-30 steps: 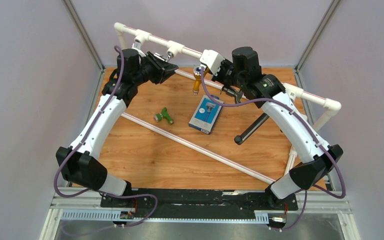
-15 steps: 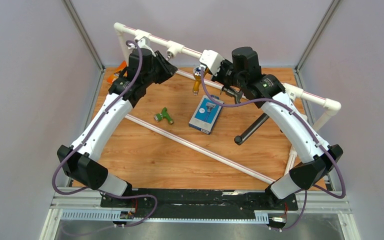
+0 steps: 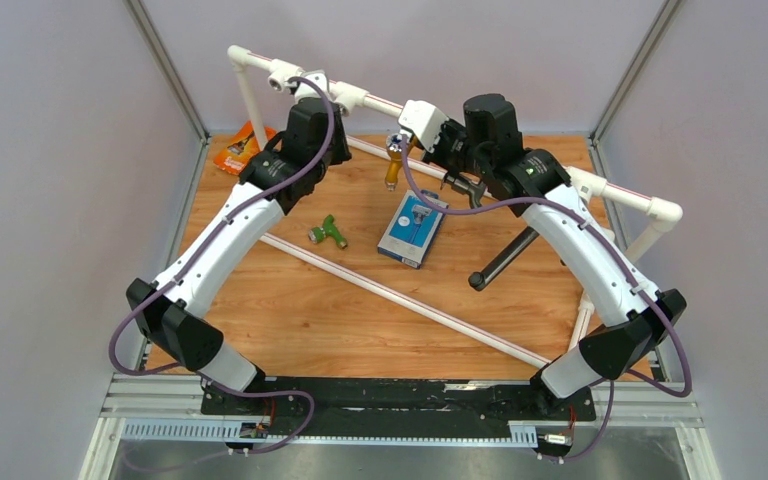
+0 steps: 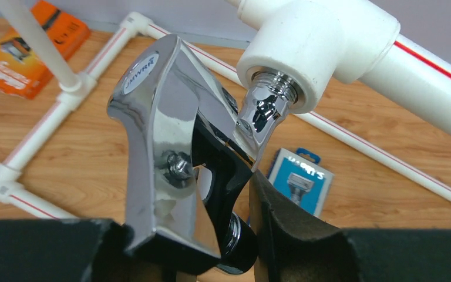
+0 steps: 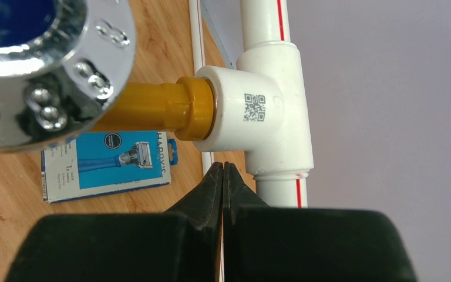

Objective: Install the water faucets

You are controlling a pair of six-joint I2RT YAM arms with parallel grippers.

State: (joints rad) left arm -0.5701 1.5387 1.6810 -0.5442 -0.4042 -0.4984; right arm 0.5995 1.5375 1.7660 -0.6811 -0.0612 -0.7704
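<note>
My left gripper [image 4: 211, 226] is shut on the chrome faucet [image 4: 158, 147]. The faucet's threaded end [image 4: 270, 94] sits at the mouth of a white tee socket [image 4: 296, 50] on the pipe frame. In the top view the left gripper [image 3: 330, 118] is up at the frame's back rail. The green faucet [image 3: 328, 233] lies on the wooden table. My right gripper [image 5: 223, 169] is shut and empty, its tips just below another tee [image 5: 264, 111] that carries a yellow-bodied tap [image 5: 152, 108] with a chrome round handle [image 5: 47, 64]. In the top view the right gripper [image 3: 420, 135] is beside that tap [image 3: 394, 165].
A blue-and-white razor box [image 3: 412, 230] lies mid-table. An orange packet [image 3: 240, 148] lies at the back left. A long white pipe [image 3: 400, 298] crosses the table diagonally. A black bar [image 3: 500, 258] leans under the right arm. The pipe frame [image 3: 620, 192] runs along the back and right.
My left gripper has turned with the chrome faucet, keeping its threaded end at the tee. The orange packet is uncovered. The right arm has not moved.
</note>
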